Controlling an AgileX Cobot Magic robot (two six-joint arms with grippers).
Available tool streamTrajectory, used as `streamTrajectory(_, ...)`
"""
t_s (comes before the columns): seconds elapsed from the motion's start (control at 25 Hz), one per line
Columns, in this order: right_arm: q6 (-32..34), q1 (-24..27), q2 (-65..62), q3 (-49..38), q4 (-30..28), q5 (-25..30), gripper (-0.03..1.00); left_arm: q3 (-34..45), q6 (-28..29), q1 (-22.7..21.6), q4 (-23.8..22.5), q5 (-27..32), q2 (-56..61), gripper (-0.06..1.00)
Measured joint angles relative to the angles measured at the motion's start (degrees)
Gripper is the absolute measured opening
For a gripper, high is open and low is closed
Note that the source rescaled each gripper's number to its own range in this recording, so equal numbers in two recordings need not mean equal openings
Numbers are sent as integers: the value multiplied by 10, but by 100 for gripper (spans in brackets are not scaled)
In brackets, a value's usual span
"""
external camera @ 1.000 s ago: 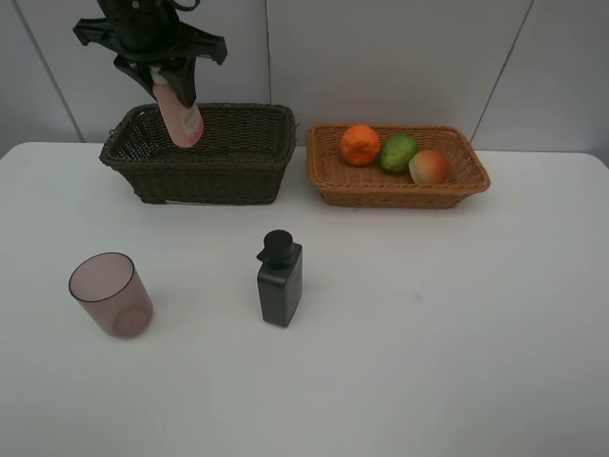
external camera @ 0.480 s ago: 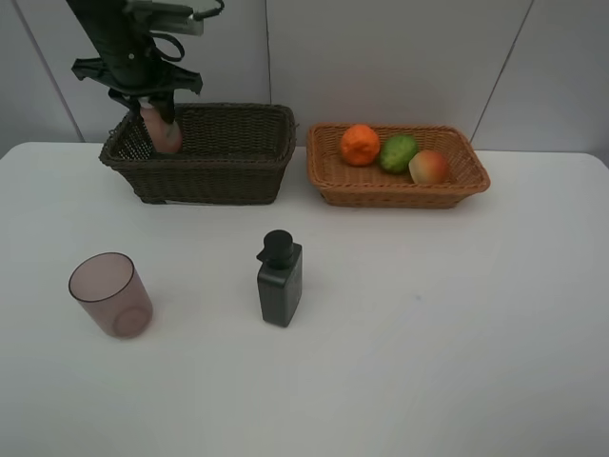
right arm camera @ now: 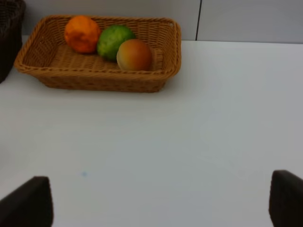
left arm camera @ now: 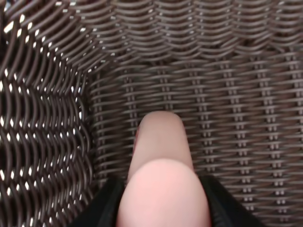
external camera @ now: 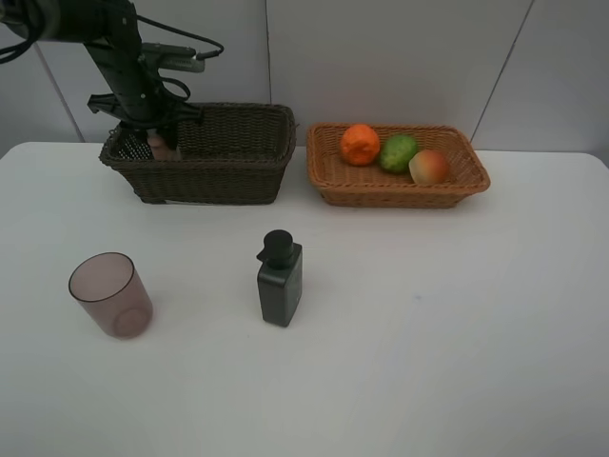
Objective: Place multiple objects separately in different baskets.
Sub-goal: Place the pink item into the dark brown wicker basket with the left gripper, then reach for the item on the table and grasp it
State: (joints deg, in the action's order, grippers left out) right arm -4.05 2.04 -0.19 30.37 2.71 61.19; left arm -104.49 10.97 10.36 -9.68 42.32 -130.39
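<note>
Left gripper (external camera: 160,141) is down inside the dark basket (external camera: 219,176), at its left end, clamped tight on the pink bottle (left arm camera: 161,156). From the wrist cam the bottle pokes out past the fingers toward the woven floor, close to the corner where floor meets side wall. Can't tell if its tip is actually touching the weave. In the high view only a sliver of pink shows over the rim.

Right gripper (right arm camera: 156,201) is spread wide with nothing in it, hanging over bare table (external camera: 457,314), nearer than the tan basket (external camera: 400,190).

The tan basket sits just right of the dark one, both at the far edge. In it are the orange (external camera: 360,144) at the left, the green fruit (external camera: 399,152) right beside it, and the red-orange fruit (external camera: 429,168) next to that, slightly nearer.

Out on the table the pump bottle (external camera: 280,283) stands upright around the middle, and the cup (external camera: 111,293) is well to its left, upright, mouth up.
</note>
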Motion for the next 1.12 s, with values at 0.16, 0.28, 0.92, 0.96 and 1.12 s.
streamTrajectory(0.16,0,0,0,0,0,0,100,-1,0,0,6,-2,0,0)
streamTrajectory(0.28,0,0,0,0,0,0,100,-1,0,0,6,-3,0,22)
streamTrajectory(0.92,0,0,0,0,0,0,100,-3,-46,52,17,75,93,100)
streamTrajectory(0.96,0,0,0,0,0,0,100,-3,-50,62,22,90,97,100)
streamTrajectory(1.12,0,0,0,0,0,0,100,-3,-56,116,35,151,101,100)
